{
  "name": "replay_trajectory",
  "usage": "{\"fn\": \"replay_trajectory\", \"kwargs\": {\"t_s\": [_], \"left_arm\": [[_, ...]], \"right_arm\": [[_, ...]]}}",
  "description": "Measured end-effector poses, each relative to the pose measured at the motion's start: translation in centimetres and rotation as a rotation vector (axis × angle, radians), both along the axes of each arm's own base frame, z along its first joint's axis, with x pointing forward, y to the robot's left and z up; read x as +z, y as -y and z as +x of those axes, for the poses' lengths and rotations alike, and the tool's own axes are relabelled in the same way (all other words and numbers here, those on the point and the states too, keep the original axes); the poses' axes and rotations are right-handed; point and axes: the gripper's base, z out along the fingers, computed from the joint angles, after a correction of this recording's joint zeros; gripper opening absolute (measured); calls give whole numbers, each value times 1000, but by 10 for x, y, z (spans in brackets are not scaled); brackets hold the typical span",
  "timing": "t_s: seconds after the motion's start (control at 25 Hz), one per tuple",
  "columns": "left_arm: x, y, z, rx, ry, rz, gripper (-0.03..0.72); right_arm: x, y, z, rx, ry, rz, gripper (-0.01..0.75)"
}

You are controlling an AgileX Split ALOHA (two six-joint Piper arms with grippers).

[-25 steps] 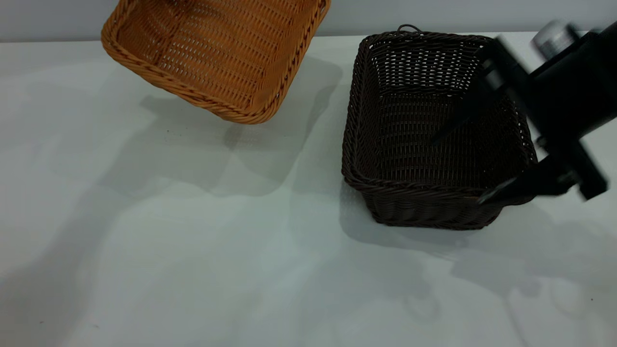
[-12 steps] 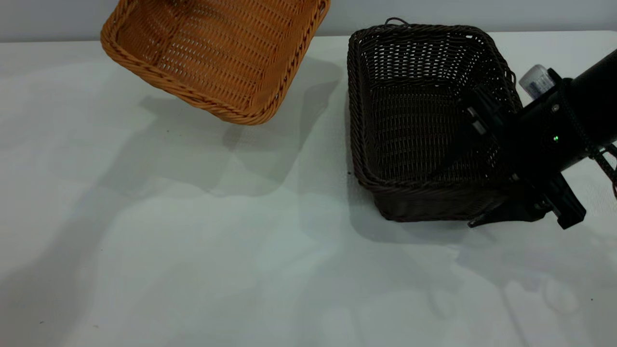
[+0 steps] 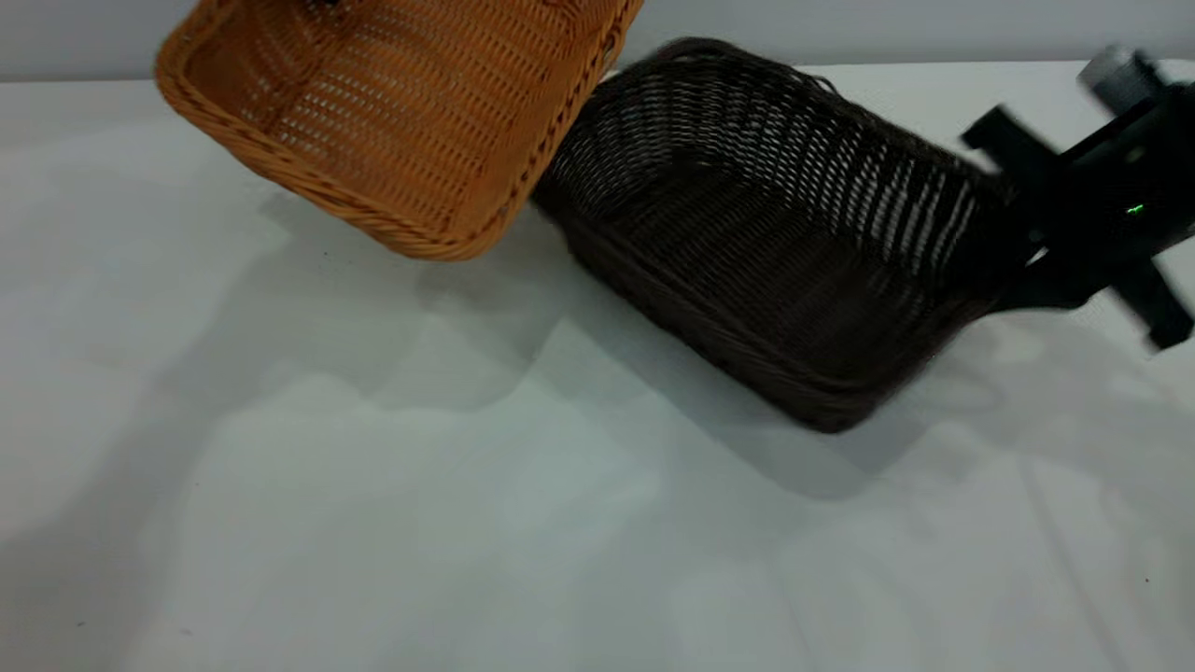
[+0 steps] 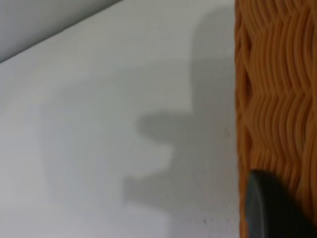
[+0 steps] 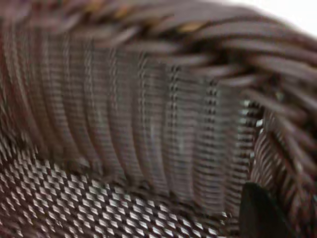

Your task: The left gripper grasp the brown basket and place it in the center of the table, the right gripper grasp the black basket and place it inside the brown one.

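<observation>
outside first, we see the brown basket (image 3: 401,121) raised off the bench (image 3: 373,485) at the far left, tilted with its opening toward us and its shadow lying on the surface under it; its top is cut off by the frame edge, and whatever carries it is out of sight in this view. just beside it, its near corner overlapping, the black basket (image 3: 775,243) is tipped up on one long side, its right end lifted. the right pincer (image 3: 1004,247) has hold of that right end wall, clamped on the weave, with the dark arm reaching in from the right edge. from the left wrist, we see the orange woven wall of the brown basket (image 4: 277,99) close up, pale bench (image 4: 99,124) and a shadow beside it, and one dark fingertip of the left pincer (image 4: 272,208) against the wicker; how wide it stands we cannot tell. from the right wrist, we see the inside of the black basket (image 5: 138,124), braided rim above, and a dark fingertip (image 5: 260,213) of the right pincer low against the wall.
</observation>
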Motion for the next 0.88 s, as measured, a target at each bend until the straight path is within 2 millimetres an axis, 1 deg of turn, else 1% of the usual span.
{"fn": "replay_trajectory", "kwargs": {"t_s": [0.04, 0.12, 0.24, 0.28, 0.4, 0.52, 0.64, 0.8, 0.88], "left_arm": [[2, 1, -3, -26, -15, 17, 78], [4, 4, -10, -102, -61, 61, 78], [3, 17, -21, -270, -128, 83, 78], [2, 23, -25, -352, -140, 93, 78], [-2, 45, -35, -615, -140, 103, 78], [-15, 67, -43, -868, -112, 128, 78], [-38, 90, -51, -1058, -98, 176, 78], [-72, 123, -62, -1199, -69, 225, 78], [-80, 136, -69, -1227, -61, 233, 78]], "right_arm": [[4, 10, 3, 11, 28, -13, 79], [20, 40, 13, -11, 101, -48, 79], [53, 86, 24, -70, 214, -68, 79], [64, 100, 26, -84, 244, -70, 79], [94, 124, 25, -51, 301, -45, 79], [114, 134, 18, 49, 296, -16, 79], [124, 138, 13, 118, 283, -26, 79], [127, 140, 12, 123, 278, -32, 79], [129, 139, 12, 126, 278, -28, 79]]}}
